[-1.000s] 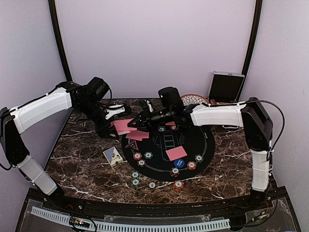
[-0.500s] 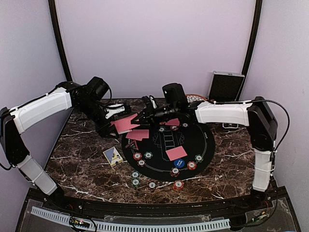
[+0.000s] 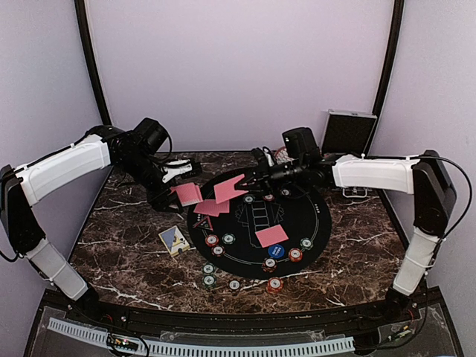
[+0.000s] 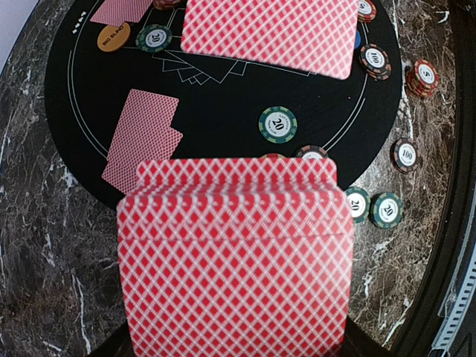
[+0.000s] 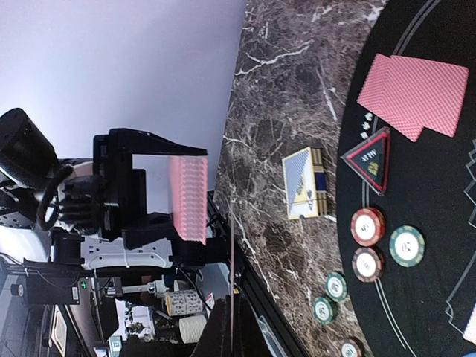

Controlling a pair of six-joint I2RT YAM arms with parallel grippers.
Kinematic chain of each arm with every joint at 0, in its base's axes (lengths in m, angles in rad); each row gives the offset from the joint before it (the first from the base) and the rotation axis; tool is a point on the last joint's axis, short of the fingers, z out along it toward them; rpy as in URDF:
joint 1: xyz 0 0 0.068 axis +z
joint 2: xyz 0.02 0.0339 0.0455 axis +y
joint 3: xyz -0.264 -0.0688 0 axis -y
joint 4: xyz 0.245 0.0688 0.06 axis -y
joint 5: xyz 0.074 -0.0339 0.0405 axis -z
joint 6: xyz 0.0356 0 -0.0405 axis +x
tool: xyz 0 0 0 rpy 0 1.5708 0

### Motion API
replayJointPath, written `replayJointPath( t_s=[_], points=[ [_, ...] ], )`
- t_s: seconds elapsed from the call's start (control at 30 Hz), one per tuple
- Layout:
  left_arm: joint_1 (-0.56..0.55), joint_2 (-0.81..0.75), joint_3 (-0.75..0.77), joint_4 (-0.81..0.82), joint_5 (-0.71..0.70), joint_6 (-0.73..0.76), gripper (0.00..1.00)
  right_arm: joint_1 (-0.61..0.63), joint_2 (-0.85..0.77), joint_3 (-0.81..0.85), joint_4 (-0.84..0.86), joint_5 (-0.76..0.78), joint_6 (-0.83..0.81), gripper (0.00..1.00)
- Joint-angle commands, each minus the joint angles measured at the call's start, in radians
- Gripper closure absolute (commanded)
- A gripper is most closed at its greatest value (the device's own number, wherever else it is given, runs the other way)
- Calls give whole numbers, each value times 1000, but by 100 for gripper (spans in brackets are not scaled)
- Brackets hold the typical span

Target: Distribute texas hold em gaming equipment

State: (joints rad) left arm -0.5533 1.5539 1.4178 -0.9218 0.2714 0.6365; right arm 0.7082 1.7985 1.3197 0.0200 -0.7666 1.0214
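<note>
My left gripper (image 3: 177,196) is gripping a deck of pink-red-backed playing cards (image 3: 187,194), held above the table's left side; the deck fills the bottom of the left wrist view (image 4: 234,260) and hides the fingers. My right gripper (image 3: 253,178) is shut on a single card (image 3: 229,189), held in the air over the back left of the black round mat (image 3: 312,216). This card shows edge-on in the right wrist view (image 5: 231,260). Two overlapping cards (image 3: 213,208) and more cards (image 3: 271,236) lie on the mat. A blue disc (image 3: 276,251) and an orange disc (image 4: 115,37) lie there too.
Red, green and white chips (image 3: 220,240) lie along the mat's front edge and on the marble in front (image 3: 209,275). A card box (image 3: 174,239) lies left of the mat, beside a triangular marker (image 5: 370,158). A patterned bowl (image 3: 291,152) and silver case (image 3: 348,134) stand at the back right.
My right gripper has drawn one card off the deck and carried it to the right, over the mat. The left gripper has stayed in place with the deck.
</note>
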Motion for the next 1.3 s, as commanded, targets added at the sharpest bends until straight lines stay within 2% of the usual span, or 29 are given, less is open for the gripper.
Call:
replayJointPath(
  t_s=[0.0, 0.23, 0.57, 0.67, 0.77, 0.83, 1.13, 1.27],
  points=[
    [2, -28, -7, -5, 7, 10, 100, -53, -86, -113, -93, 19, -95, 100],
    [2, -32, -9, -6, 4, 8, 100, -87, -112, -241, -284, 166, -265, 100],
    [3, -31, -11, -9, 6, 8, 100, -92, -77, -295, -336, 291, -340, 98],
    [2, -32, -12, -9, 11, 8, 100, -93, -68, -299, -347, 315, -355, 91],
    [2, -32, -12, -11, 12, 7, 100, -93, -62, -297, -365, 344, -370, 75],
    [3, -33, -13, -12, 14, 9, 100, -94, -64, -293, -380, 361, -380, 68],
    [3, -33, -13, -12, 19, 7, 100, -97, -119, -220, -514, 496, -427, 51],
    [3, -32, -10, -10, 17, 9, 100, -94, -155, -190, -528, 541, -425, 38]
  ],
)
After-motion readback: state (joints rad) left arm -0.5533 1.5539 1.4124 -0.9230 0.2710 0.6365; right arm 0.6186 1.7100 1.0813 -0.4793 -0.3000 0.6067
